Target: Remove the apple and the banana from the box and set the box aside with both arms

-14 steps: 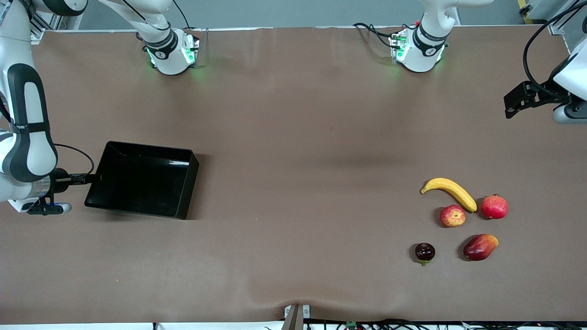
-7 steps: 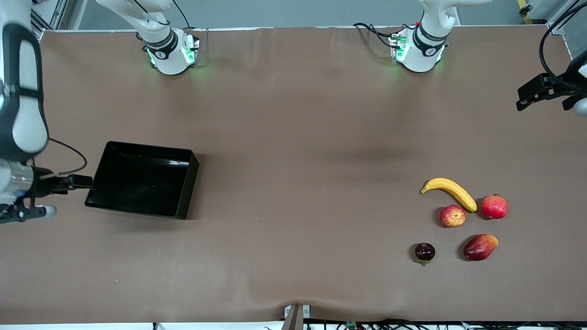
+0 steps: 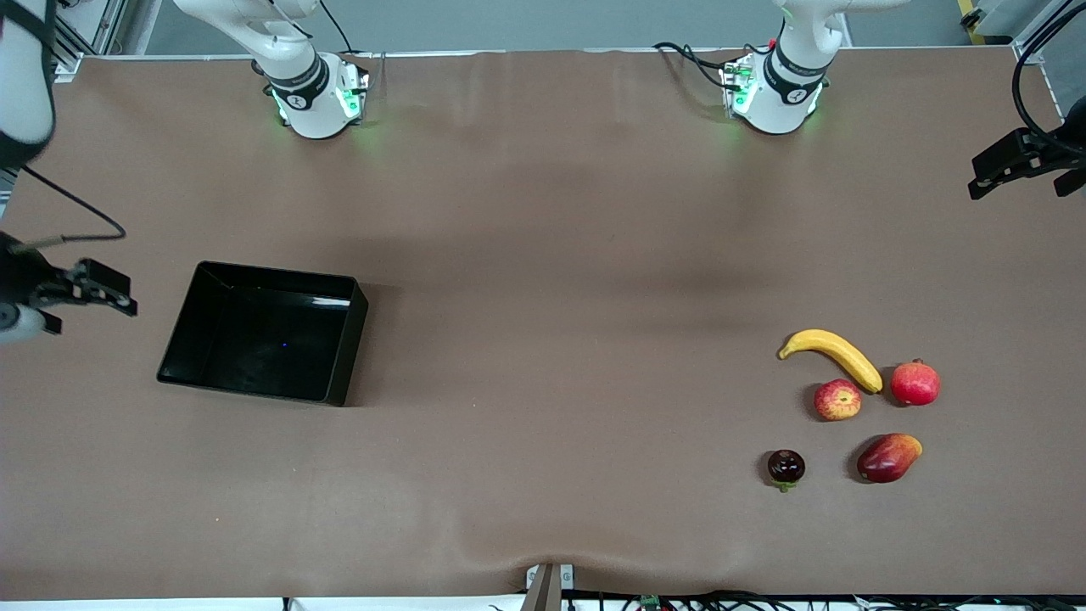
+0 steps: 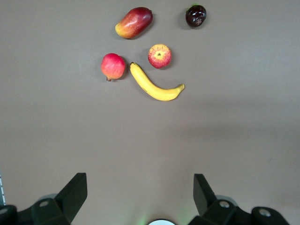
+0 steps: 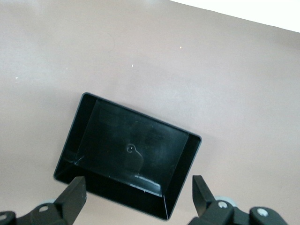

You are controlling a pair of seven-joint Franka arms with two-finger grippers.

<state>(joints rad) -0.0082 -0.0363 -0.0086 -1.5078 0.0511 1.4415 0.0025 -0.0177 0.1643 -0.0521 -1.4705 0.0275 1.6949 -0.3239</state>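
Brown cloth covered your whole table (image 3: 543, 255) in the front view, with both arm bases along its top edge. Your black box (image 3: 263, 344) sat on the cloth toward the right arm's end, open side up and holding nothing. Your right gripper (image 3: 85, 288) hung high in the air off the box's end wall, clear of it, at the very edge of that view; you could not tell from there how its fingers stood. Your left gripper (image 3: 1014, 161) hung over the table's edge at the left arm's end, well apart from the fruit. The banana (image 3: 831, 356) lay toward that same end, with the apple (image 3: 837, 400) just nearer the camera and the pomegranate (image 3: 915, 383) at the banana's tip. Nearer the camera again lay the mango (image 3: 887, 457) and a small dark fruit (image 3: 786, 468). From your left wrist view, the left gripper (image 4: 140, 194) had its fingers (image 4: 75, 192) spread wide over bare cloth, and the banana (image 4: 155, 86) with the apple (image 4: 160, 56) lay well ahead of the fingertips, touched by nothing. From your right wrist view, the right gripper (image 5: 138, 192) also had its fingers (image 5: 75, 194) wide apart, gripping nothing, with the box (image 5: 126, 154) lying far below the two fingertips, its nearest wall (image 5: 122, 191) at a slant to the gap.
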